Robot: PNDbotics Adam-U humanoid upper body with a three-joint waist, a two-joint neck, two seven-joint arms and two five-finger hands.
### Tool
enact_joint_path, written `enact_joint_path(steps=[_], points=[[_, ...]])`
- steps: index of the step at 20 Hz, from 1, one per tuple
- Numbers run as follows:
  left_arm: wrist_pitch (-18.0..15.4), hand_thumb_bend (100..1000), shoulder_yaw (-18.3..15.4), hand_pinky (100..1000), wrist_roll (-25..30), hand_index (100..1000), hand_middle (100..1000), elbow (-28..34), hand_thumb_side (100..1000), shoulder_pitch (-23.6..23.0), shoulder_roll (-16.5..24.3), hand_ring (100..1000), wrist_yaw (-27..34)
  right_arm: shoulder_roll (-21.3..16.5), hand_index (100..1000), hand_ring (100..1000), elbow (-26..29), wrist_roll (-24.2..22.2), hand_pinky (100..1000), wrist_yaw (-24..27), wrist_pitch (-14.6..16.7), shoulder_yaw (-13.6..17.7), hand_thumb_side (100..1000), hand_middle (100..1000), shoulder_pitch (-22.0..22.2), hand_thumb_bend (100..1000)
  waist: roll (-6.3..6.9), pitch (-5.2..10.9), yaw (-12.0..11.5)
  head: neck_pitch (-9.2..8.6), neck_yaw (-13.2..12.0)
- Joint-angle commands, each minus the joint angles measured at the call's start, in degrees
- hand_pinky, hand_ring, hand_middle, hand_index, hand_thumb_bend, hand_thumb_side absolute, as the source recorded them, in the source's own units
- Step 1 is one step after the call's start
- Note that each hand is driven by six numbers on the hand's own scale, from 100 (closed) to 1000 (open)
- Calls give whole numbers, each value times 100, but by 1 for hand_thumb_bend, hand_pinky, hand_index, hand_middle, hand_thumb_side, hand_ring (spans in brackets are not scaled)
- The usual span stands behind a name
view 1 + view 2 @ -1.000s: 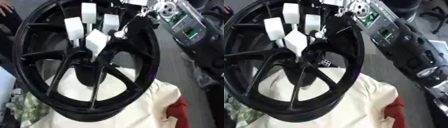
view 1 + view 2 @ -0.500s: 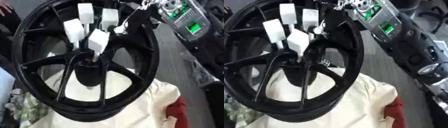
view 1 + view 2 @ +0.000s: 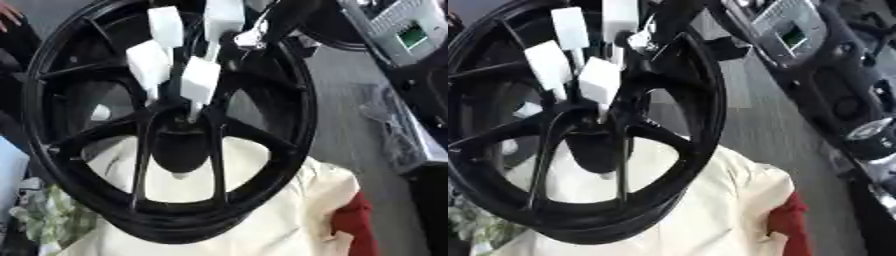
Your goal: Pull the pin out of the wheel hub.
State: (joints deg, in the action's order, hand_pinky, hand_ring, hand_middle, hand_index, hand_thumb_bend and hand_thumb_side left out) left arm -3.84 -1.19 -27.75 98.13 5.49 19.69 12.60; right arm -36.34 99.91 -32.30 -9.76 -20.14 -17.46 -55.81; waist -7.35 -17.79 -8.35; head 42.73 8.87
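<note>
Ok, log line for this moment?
wheel: resting on cream cloth | hub: white blocks on stems above it | right arm: at upper rim | left hand: unseen

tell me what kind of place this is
Probably a workshop or robot test area: a black wheel stands on cream cloth, white-headed pins sit at its hub, and grey floor lies beside it.

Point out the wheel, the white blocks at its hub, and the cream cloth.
wheel [image 3: 302, 115], left eye view, on its black rim.
white blocks [image 3: 200, 80], left eye view, on the lowest block.
cream cloth [image 3: 719, 210], right eye view, on its bare fold.
</note>
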Motion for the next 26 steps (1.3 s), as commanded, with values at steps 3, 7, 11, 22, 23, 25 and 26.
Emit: enact_joint_path(steps=[3,7,11,22,23,25,26], points=[[-10,467,-51,813,-42,751,711,68,676,-22,156,807,-8,-851,493,561,647,431,788,483,-170,662,100,263,447,218,65,144,108,0,-146],[-21,467,-105,814,-89,751,712,84,676,-25,151,808,-16,-1459,501,562,930,797,788,858,-270,1121,100,274,1052,204,116,102,274,-47,-284],[-26,467,-142,814,-124,751,712,102,676,-10,137,808,-17,-1949,548,579,1041,1173,794,1234,-267,1531,100,330,1663,182,179,50,407,-99,-377],[-24,468,-146,815,-156,751,713,122,676,14,111,809,-20,-1543,881,853,1076,2026,913,796,792,2826,257,774,5029,339,262,8,534,-126,-494],[-19,468,-125,815,-133,751,713,122,676,27,110,809,-14,-1397,895,876,1272,2137,927,661,888,2997,279,803,5483,355,264,18,494,-123,-460],[-14,470,-109,815,-110,752,713,123,676,44,106,809,-6,-1179,918,907,1411,2255,947,480,947,3167,312,850,5904,381,272,32,468,-126,-437],[-14,470,-105,815,-102,752,713,123,675,50,102,809,-3,-1104,921,914,1425,2281,951,424,968,3206,333,859,5997,384,276,37,463,-130,-433]])
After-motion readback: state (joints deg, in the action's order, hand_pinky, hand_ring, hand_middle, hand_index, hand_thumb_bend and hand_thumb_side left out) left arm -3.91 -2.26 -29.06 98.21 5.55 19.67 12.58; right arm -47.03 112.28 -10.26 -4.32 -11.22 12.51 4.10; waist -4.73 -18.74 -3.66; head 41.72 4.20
